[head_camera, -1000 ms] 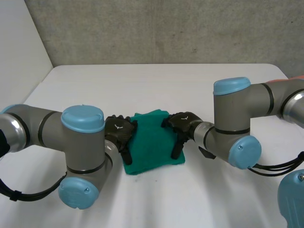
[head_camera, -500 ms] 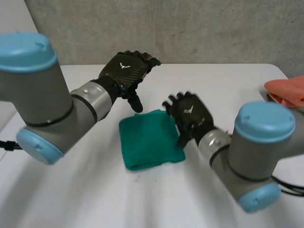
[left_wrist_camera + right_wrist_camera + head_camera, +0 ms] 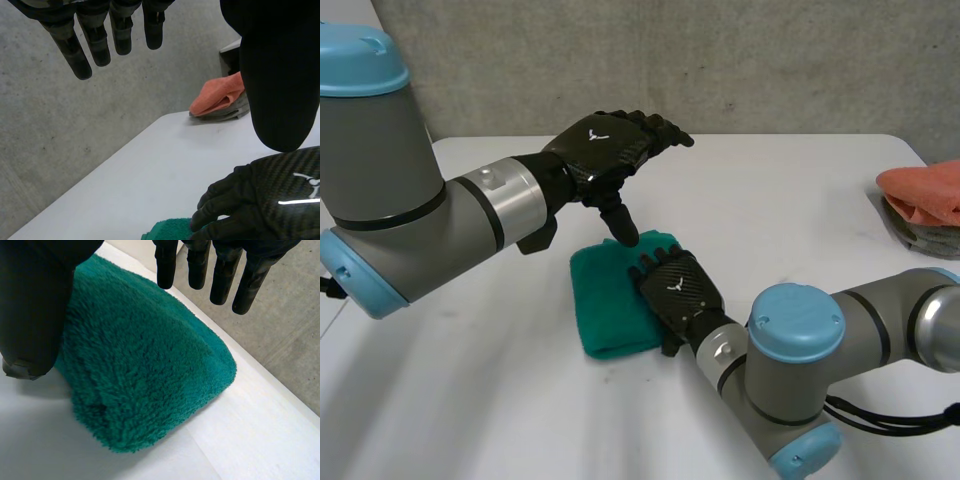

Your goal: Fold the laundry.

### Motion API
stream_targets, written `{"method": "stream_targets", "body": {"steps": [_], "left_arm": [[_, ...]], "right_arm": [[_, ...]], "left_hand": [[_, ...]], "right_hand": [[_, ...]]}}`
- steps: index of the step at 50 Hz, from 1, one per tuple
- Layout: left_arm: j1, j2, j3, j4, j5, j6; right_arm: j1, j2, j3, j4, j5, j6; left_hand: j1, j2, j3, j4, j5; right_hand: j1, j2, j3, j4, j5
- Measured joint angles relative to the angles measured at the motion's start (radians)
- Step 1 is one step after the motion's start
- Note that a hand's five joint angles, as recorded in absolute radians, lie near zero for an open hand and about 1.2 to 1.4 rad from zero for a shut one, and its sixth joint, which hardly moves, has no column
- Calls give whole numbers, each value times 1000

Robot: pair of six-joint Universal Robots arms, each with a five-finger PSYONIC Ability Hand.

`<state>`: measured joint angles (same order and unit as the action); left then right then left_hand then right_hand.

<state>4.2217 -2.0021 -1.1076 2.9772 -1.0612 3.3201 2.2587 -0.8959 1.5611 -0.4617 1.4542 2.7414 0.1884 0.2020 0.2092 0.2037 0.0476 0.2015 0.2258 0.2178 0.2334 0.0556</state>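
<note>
A green towel (image 3: 605, 300), folded into a thick square, lies on the white table (image 3: 780, 200). My left hand (image 3: 605, 148) is raised above the towel's far edge, open, fingers straight and thumb pointing down. My right hand (image 3: 677, 292) is over the towel's right half, palm down and open. In the right wrist view the straight fingers (image 3: 220, 270) and thumb stand apart above the fluffy towel (image 3: 145, 380), holding nothing. The left wrist view has the left hand's fingers (image 3: 95, 40) spread in the air, with the right hand (image 3: 265, 200) below them beside the towel's corner (image 3: 170, 231).
An orange cloth (image 3: 925, 190) lies folded on a grey pile at the table's far right edge, seen too in the left wrist view as the orange cloth (image 3: 220, 97). A concrete wall runs behind the table. Bare tabletop surrounds the towel.
Both hands were at the towel's side edges. The left hand has lifted up and away over the far edge; the right hand has swung round onto the towel's right half.
</note>
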Motion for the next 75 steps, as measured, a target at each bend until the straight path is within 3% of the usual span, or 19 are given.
{"method": "stream_targets", "body": {"steps": [27, 28, 36, 42, 49, 57, 62, 67, 75], "left_arm": [[-2, -4, -16, 1, -4, -1], [-2, -4, -17, 1, -4, -1], [0, -3, -19, 0, -3, -2], [0, -2, -20, 0, -3, -2], [1, 0, -27, 1, -3, -2], [1, 0, -38, 2, -2, -2], [1, 0, -43, 2, -3, -2], [1, -1, -51, 2, -3, -2], [-1, 3, -73, 2, -4, -2]], "right_arm": [[-1, 128, -167, -33, -9, -11], [-1, 132, -174, -33, -9, -11], [-1, 150, -212, -29, -11, -9], [-10, 139, -204, -4, -32, -13], [-114, 74, -124, 29, -77, -51], [-434, -74, 41, 33, -236, -264], [-539, -93, 55, 33, -315, -356], [-604, -77, -4, 30, -376, -394], [-630, -63, -250, 24, -351, -281]], "left_hand": [[0, 0, 0, 0, 0], [0, 0, 0, 0, 0], [0, 0, 0, 0, 0], [0, 0, 0, 0, 0], [0, 0, 0, 0, 0], [0, 0, 0, 0, 0], [0, 0, 0, 0, 0], [0, 0, 0, 0, 0], [0, 0, 0, 0, 0]], "right_hand": [[157, 176, 195, 182, 153], [306, 361, 369, 353, 312], [689, 900, 887, 888, 840], [715, 942, 926, 953, 888], [715, 942, 926, 953, 889], [723, 942, 926, 957, 889], [723, 942, 926, 957, 889], [723, 942, 926, 957, 889], [723, 942, 926, 957, 888]]}}
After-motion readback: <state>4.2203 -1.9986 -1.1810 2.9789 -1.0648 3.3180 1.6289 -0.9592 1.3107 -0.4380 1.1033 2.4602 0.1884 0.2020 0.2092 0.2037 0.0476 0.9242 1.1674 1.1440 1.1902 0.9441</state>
